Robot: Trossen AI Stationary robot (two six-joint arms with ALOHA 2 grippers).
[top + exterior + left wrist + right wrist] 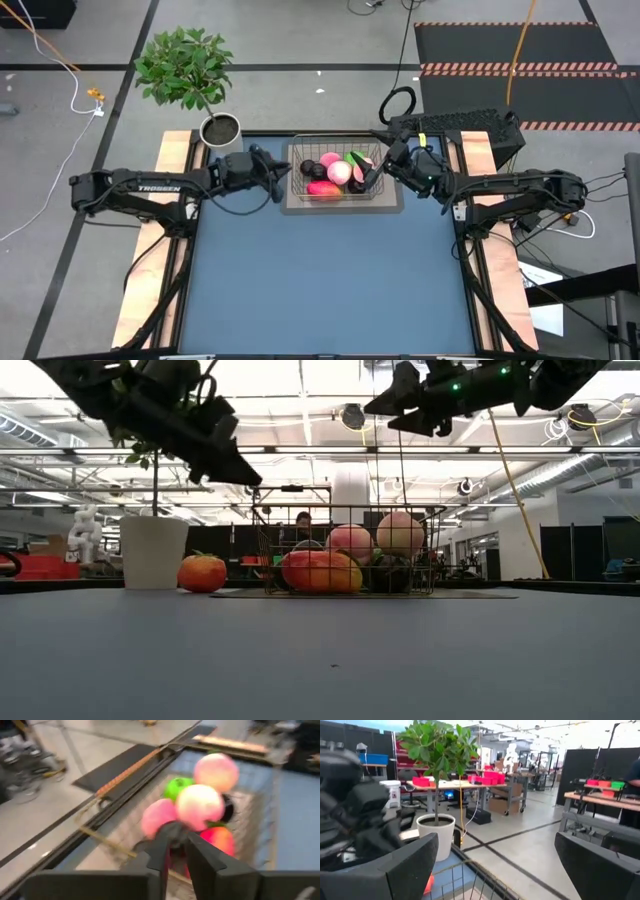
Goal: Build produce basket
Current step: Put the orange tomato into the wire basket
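We find the basket [340, 176] at the far middle of the worktop [330, 280], with most of the produce [338, 172] already heaped inside it: pink peaches, a green apple, a red-orange oval and dark round ones. One piece is still outside. In the low view an orange-red fruit with a green top [203, 573] sits on the worktop between the white plant pot [153, 551] and the basket, close to the pot (the high view hides it under the left arm, so we cannot fix its spot from above).

The left tool [280, 172] hovers at the basket's left wall, its fingers [165, 845] drawn close together with nothing between them, pointing over the rim at the peaches. The right tool [372, 176] hangs at the basket's right edge, spread wide and empty, looking across toward the potted plant [436, 750].

The relation that matters, in our judgement, is this: the stray fruit lies on the left arm's side, below and just beside that tool, away from the basket. The left arm is plainly nearer; the right would have to reach over the whole basket. The fruit is roundish, so no long axis dictates the approach.

Room is tight there: the pot on one side, the basket's wire wall on the other. The near worktop offers open room for moving.
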